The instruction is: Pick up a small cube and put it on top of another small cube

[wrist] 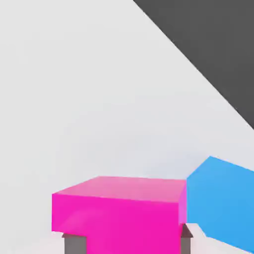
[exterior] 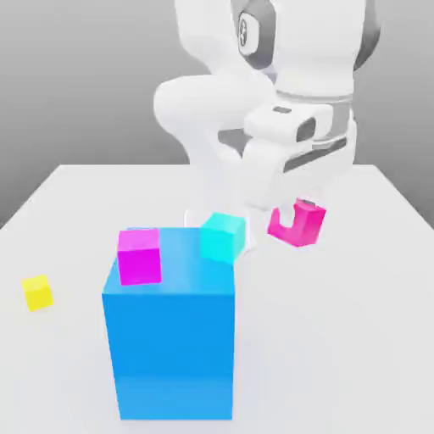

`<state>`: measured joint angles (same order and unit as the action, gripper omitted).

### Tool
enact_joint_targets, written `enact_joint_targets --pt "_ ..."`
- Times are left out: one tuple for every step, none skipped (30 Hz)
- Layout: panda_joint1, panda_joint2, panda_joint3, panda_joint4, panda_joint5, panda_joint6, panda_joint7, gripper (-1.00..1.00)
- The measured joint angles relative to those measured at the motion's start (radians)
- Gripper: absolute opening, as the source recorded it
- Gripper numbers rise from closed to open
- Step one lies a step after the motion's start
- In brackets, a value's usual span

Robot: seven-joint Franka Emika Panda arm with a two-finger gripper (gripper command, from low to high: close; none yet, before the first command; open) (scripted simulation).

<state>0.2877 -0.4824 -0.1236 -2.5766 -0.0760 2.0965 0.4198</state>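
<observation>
arm [exterior: 280, 76]: top cut by exterior frame edge | hot-pink cube [exterior: 298, 223]: middle hidden, seemingly behind a finger | fingers [wrist: 74, 243]: cut off by hand-view edge | blue block [wrist: 223, 203]: cropped at hand-view edge

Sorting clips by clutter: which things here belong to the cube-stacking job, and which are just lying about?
Job:
- small hot-pink cube, gripped in the shut claw
- small yellow cube, similar in size, perhaps the base

Lying about:
- big blue block
- purplish-magenta cube on the block
- cyan cube
- white table
</observation>
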Motion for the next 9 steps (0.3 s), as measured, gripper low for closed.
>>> enact_joint_targets --pt "-0.03 -0.022 -0.009 0.02 -0.001 -0.041 0.036 -1.0" --pt "-0.063 -0.045 -0.018 0.04 -0.002 -0.085 0.072 -1.0" --pt "-0.079 -0.048 -0.024 0.037 -0.003 -0.084 0.09 -1.0" --pt "-0.088 -0.042 -0.028 0.021 -0.004 -0.063 0.098 -1.0" --pt "-0.093 -0.032 -0.031 -0.001 -0.005 -0.03 0.102 -1.0" --pt "-0.098 -0.018 -0.032 -0.026 -0.005 0.008 0.103 -1.0" --pt "-0.1 -0.007 -0.034 -0.047 -0.005 0.041 0.103 1.0" --pt "-0.1 -0.007 -0.034 -0.047 -0.005 0.041 0.103 1.0" --pt "-0.1 -0.007 -0.034 -0.047 -0.005 0.041 0.103 1.0"
